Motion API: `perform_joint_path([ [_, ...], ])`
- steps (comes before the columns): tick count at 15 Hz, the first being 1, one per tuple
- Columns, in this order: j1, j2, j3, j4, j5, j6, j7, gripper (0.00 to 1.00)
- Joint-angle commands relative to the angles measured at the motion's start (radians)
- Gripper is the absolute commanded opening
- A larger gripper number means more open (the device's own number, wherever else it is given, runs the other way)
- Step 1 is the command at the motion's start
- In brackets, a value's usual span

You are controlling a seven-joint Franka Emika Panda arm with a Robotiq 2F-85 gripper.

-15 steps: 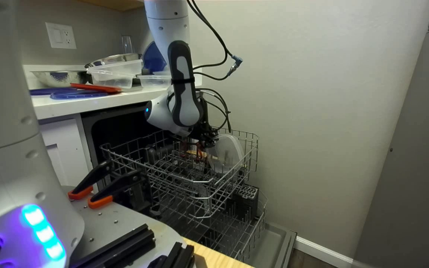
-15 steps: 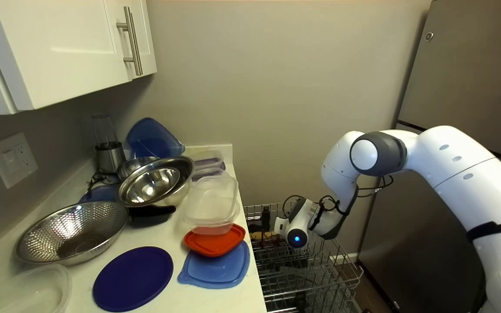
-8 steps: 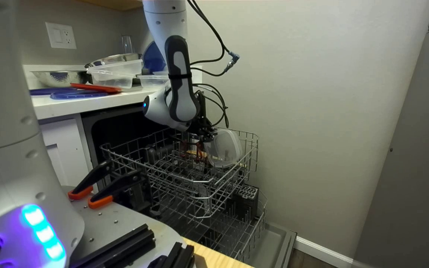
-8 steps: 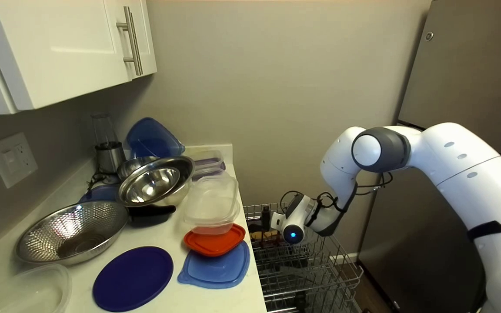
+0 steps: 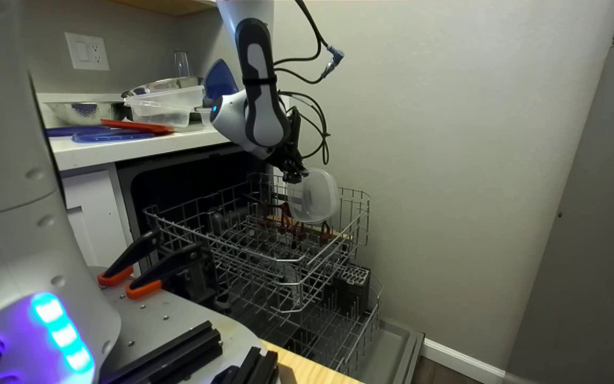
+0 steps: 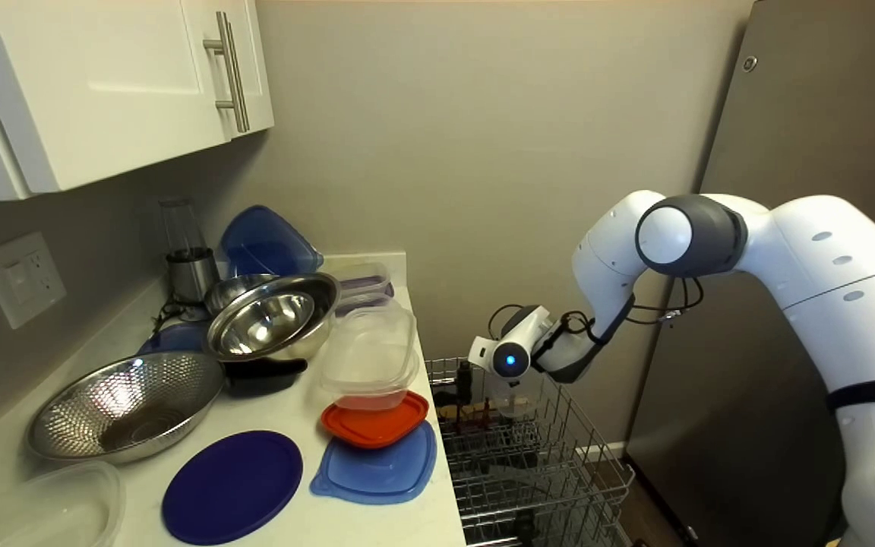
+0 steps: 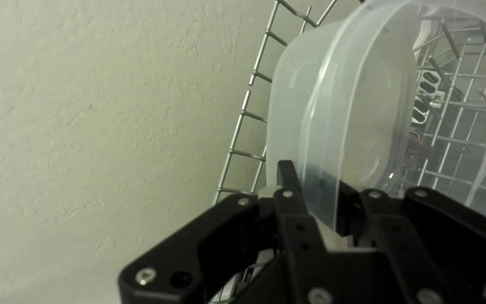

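Over a rack (image 5: 290, 260) being bordered by wall (image 5: 456, 176) and crowded bench (image 6: 285, 414), a clear tub (image 5: 315, 194) is being pinched by the tool (image 7: 317, 179).

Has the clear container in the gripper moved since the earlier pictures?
Yes: in an exterior view, the clear container has moved up and slightly to picture left against the upper rack.

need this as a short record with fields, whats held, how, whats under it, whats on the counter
held: clear rounded plastic container, tipped on its side
jaws: closed on its rim
under it: silver metal wire upper dishwasher rack; contact can't be told
counter: white countertop with perforated silver metal colander, round dark blue plastic lid, orange-red plastic lid partly over light blue squarish plastic lid
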State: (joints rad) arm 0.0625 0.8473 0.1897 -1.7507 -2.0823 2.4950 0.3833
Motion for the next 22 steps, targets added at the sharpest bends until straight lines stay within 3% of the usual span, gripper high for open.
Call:
perform_joint_path([
  [1,-0.061,-0.092,0.010,-0.045,0.112,0.171,-0.117,0.04],
  [4,-0.075,-0.127,-0.009,-0.053,0.265,0.278,-0.240,0.04],
  [7,-0.104,-0.134,-0.022,-0.058,0.501,0.376,-0.432,0.04],
  [11,-0.243,-0.098,0.084,-0.092,0.810,0.419,-0.729,0.04],
  [15,-0.460,0.026,0.282,-0.083,1.044,0.357,-1.014,0.04],
  [18,-0.603,0.164,0.412,-0.019,1.196,0.245,-1.221,0.04],
  [20,-0.650,0.230,0.456,0.048,1.293,0.139,-1.332,0.04],
  [22,-0.601,0.234,0.403,0.116,1.491,0.099,-1.461,0.04],
])
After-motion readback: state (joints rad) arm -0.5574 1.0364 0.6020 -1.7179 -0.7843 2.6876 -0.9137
